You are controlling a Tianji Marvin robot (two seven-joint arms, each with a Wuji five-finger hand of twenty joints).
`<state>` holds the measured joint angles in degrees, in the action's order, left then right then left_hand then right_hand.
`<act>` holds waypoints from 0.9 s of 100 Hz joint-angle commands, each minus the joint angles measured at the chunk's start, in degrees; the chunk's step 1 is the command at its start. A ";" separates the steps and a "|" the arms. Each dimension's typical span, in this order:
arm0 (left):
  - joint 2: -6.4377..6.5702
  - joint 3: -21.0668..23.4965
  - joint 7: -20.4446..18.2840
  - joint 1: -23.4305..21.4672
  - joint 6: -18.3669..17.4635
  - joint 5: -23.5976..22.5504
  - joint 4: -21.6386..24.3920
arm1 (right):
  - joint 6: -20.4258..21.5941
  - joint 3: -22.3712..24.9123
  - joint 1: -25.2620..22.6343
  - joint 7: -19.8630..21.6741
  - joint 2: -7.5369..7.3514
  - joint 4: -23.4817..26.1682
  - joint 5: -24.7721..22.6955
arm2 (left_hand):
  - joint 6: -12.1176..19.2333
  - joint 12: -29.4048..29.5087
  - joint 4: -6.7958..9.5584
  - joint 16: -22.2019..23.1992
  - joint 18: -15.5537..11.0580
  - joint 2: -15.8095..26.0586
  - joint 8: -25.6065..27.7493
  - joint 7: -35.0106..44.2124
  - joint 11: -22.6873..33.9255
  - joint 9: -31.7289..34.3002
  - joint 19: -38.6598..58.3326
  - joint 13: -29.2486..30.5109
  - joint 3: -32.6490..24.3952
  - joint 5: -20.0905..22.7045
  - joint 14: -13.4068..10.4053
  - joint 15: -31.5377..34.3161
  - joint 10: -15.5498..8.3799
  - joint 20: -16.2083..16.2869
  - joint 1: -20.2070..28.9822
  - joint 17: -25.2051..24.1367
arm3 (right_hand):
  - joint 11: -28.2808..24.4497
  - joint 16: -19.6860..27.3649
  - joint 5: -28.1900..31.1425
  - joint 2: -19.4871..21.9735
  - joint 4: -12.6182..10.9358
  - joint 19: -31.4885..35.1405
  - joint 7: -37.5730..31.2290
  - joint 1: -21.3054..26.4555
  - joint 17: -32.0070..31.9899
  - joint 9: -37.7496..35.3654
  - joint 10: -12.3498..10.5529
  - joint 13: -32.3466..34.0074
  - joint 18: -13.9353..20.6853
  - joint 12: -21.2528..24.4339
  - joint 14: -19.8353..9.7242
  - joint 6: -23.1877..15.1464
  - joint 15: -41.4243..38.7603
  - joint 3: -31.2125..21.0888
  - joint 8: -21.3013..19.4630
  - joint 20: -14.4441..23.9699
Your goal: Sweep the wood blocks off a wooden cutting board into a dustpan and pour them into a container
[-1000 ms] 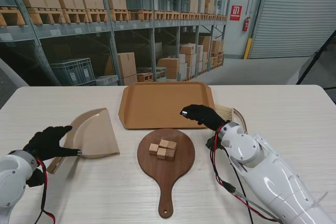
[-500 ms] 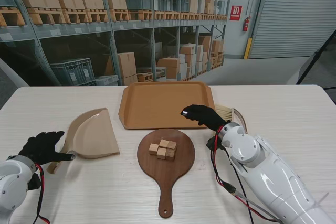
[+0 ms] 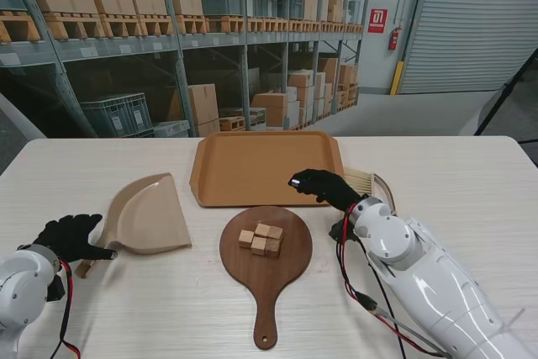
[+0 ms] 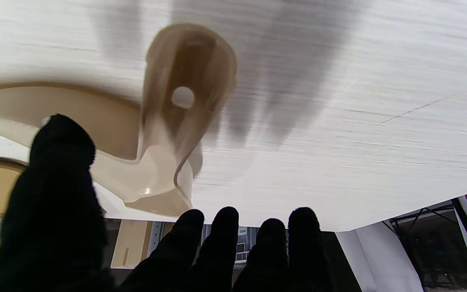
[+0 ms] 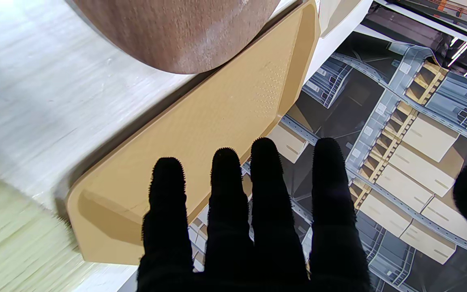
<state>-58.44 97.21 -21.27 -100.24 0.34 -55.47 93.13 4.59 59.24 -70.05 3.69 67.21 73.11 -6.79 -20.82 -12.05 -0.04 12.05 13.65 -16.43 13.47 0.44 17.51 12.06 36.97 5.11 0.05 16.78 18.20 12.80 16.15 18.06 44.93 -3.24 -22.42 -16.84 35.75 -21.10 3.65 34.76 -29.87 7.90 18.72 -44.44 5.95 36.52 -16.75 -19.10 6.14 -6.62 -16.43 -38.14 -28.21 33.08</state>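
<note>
A round, dark wooden cutting board [image 3: 266,250] with a short handle lies nearest, mid-table, carrying a cluster of small pale wood blocks [image 3: 261,240] — plain cubes, touching. To its left sits a smooth beige plastic dustpan [image 3: 148,214]; the black-gloved left hand [image 3: 67,237] hovers by its handle, fingers spread, gripping nothing. The right hand [image 3: 324,185] floats with fingers apart, empty, beside a bristle brush [image 3: 366,181]. Farther off rests a shallow tan tray [image 3: 266,166].
</note>
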 commanded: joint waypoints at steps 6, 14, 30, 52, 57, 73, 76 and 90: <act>0.22 -0.77 -1.51 1.21 0.37 -0.53 -1.39 | 0.03 -0.24 -0.39 0.83 0.18 -0.10 0.07 | -1.46 -0.83 -1.13 0.23 -1.27 1.19 -0.39 -0.20 -3.00 -0.13 1.53 0.07 -0.01 0.52 -3.81 0.70 1.65 1.49 2.48 -0.51 | -1.52 0.20 1.02 1.25 -0.78 0.01 -0.39 0.44 0.35 -1.82 -0.05 1.50 -0.69 -0.78 -0.72 -0.36 -1.16 2.20 -0.04 1.44; 0.23 -1.53 -1.16 2.23 1.10 -0.58 -2.56 | 0.02 -0.35 -0.36 1.00 0.14 -0.15 0.07 | -1.49 -0.99 -1.16 0.34 -1.35 1.49 -0.39 -0.22 -2.73 -0.05 1.92 0.13 0.06 0.46 -3.76 1.06 1.72 1.66 2.63 -0.51 | -1.53 0.18 0.99 1.28 -0.79 0.08 -0.38 0.43 0.36 -1.79 0.03 1.53 -0.64 -0.81 -0.66 -0.40 -1.19 2.24 -0.04 1.43; 0.31 -3.27 -1.09 4.33 3.03 -0.61 -4.77 | 0.01 -0.52 -0.34 1.12 0.13 -0.18 0.11 | -1.54 -1.60 -1.20 1.20 -1.50 2.54 -0.29 -0.05 -1.70 0.64 3.73 0.25 0.34 0.83 -3.78 2.97 1.78 2.48 3.18 -0.63 | -1.59 0.14 1.05 1.28 -0.80 0.18 -0.43 0.50 0.38 -1.88 -0.05 1.63 -0.71 -0.87 -0.72 -0.37 -1.28 2.28 -0.05 1.41; 0.38 -5.57 -0.71 6.93 5.61 -1.37 -7.21 | -0.06 -0.69 -0.23 1.38 0.09 -0.34 0.08 | -1.36 -2.54 -1.17 2.43 -1.51 3.84 -0.06 0.42 -0.16 3.19 8.67 2.33 0.45 2.30 -3.70 5.40 1.79 4.81 4.57 -0.88 | -1.66 0.13 1.02 1.33 -0.82 0.32 -0.42 0.60 0.40 -1.95 -0.04 1.60 -0.65 -0.94 -0.68 -0.38 -1.32 2.33 -0.04 1.34; 0.42 -6.01 -0.89 7.47 5.94 -1.36 -7.73 | -0.01 -0.74 -0.20 1.43 0.09 -0.39 0.10 | -1.35 -2.74 -1.17 2.60 -1.52 4.16 0.02 0.56 0.18 3.68 9.76 2.91 0.45 2.56 -3.61 5.71 1.84 5.31 4.76 -0.86 | -1.68 0.13 1.03 1.37 -0.81 0.36 -0.43 0.60 0.42 -1.97 -0.09 1.59 -0.68 -0.95 -0.71 -0.49 -1.32 2.36 -0.05 1.34; 0.47 -7.67 -0.74 9.21 7.19 -1.27 -9.48 | -0.08 -0.91 -0.06 1.40 0.16 -0.57 0.24 | -0.73 -3.90 -1.17 3.64 -1.51 5.02 0.96 2.37 2.28 7.55 13.80 6.70 0.27 4.76 -3.80 7.67 1.23 7.16 6.77 0.43 | -1.74 0.12 1.00 1.39 -0.83 0.44 -0.45 0.70 0.41 -2.00 0.06 1.59 -0.73 -1.00 -0.68 -0.38 -1.36 2.39 -0.05 1.29; 0.48 -7.98 -0.59 9.48 7.38 -1.39 -9.80 | -0.09 -0.94 -0.05 1.41 0.16 -0.58 0.25 | -0.67 -4.23 -1.17 3.93 -1.44 5.19 1.27 3.00 2.86 8.66 14.58 7.77 0.23 5.36 -3.79 8.21 1.10 7.52 7.42 1.08 | -1.78 0.11 0.95 1.43 -0.83 0.45 -0.44 0.71 0.41 -2.06 -0.05 1.60 -0.73 -1.02 -0.73 -0.39 -1.38 2.40 -0.04 1.28; 0.39 -9.50 0.26 10.53 9.38 -1.81 -10.95 | -0.04 -1.04 0.01 1.44 0.18 -0.73 0.32 | 0.20 -6.39 -1.19 5.85 -0.94 7.14 4.29 10.21 6.25 16.50 18.97 15.50 0.27 9.17 -3.87 11.47 -0.05 9.89 11.97 5.51 | -1.85 0.06 1.04 1.43 -0.84 0.57 -0.49 0.84 0.48 -2.09 -0.03 1.76 -0.75 -1.06 -0.78 -0.40 -1.49 2.44 -0.05 1.26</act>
<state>-57.80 88.17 -20.43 -90.07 8.42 -56.96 82.32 4.56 58.39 -69.74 4.33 67.21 72.52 -6.52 -20.83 -17.39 -0.31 16.66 13.22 -11.78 16.16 7.32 18.54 25.20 53.46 17.29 0.42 24.40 17.24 22.90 15.73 25.87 52.18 0.78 -22.91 -16.84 35.75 -21.10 3.64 34.76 -29.87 7.93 18.76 -44.44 5.95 36.52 -16.75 -19.34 6.14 -6.61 -16.46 -38.06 -28.20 33.08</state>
